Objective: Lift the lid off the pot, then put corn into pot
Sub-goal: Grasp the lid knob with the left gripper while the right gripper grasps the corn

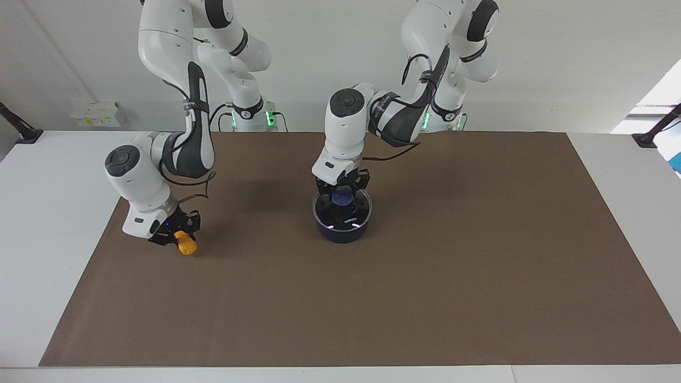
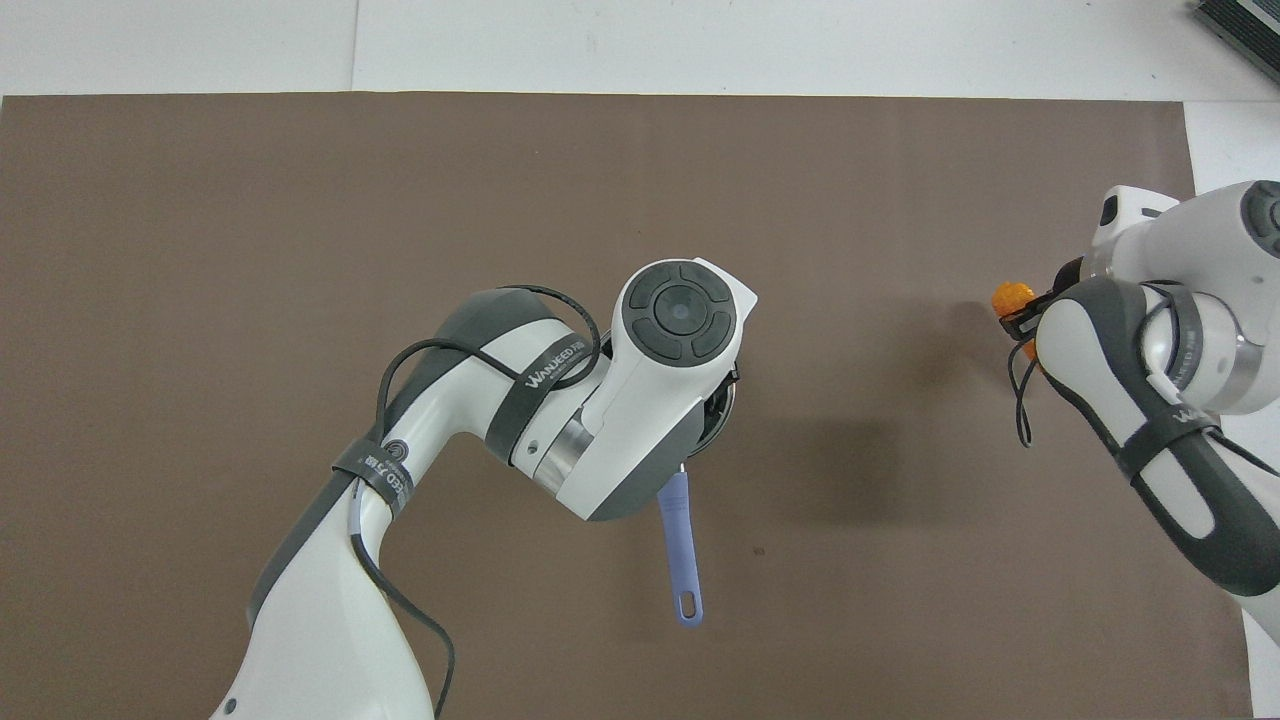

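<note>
Both grips were set; lid not yet lifted.
Your left gripper point(image 1: 342, 190) had clamped the lid point(image 1: 343, 208) knob, lid seated on the pot point(image 1: 342, 230) mid-mat; pull straight up. Your right gripper point(image 1: 178, 234) pinched the corn point(image 1: 186, 244) at the right arm's end; hold until the pot's clear.
</note>
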### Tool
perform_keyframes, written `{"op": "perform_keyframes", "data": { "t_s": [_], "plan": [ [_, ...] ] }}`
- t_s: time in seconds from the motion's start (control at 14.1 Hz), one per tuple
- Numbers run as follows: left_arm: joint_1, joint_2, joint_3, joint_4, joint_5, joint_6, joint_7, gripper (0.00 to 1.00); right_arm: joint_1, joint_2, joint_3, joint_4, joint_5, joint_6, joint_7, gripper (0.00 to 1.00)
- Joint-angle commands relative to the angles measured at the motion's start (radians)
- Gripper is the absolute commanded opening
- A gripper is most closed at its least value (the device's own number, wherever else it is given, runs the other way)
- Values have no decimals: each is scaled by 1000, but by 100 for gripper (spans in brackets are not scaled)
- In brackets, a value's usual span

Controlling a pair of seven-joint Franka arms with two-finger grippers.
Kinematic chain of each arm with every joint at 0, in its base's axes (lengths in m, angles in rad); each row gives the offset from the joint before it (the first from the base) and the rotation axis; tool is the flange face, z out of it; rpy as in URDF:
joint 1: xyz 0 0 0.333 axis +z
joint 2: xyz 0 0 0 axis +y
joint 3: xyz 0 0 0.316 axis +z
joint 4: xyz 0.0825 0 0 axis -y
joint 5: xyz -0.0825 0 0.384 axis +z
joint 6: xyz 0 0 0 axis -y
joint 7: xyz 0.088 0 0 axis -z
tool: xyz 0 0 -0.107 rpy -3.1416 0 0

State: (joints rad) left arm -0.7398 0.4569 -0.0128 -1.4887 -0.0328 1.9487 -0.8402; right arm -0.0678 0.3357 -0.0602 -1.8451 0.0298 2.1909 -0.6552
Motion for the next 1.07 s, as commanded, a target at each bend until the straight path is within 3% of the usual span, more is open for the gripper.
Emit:
{"op": "perform_keyframes", "data": {
  "t_s": [0.0,0.21,0.57,0.78,0.99],
  "plan": [
    [-16,11,17,28,-4,-34,-14,0,12,-87,5,13,15,-106,57,0],
    [-16,-4,27,41,-1,-62,-16,0,43,-182,3,24,15,-229,173,0],
    [5,-58,31,57,42,-108,-4,0,81,-271,5,49,13,-342,252,0],
    [54,-81,31,51,60,-106,42,0,141,-282,5,46,-5,-349,325,0],
    [131,-95,31,19,50,-102,203,0,219,-268,5,47,-8,-341,412,0]
  ]
}}
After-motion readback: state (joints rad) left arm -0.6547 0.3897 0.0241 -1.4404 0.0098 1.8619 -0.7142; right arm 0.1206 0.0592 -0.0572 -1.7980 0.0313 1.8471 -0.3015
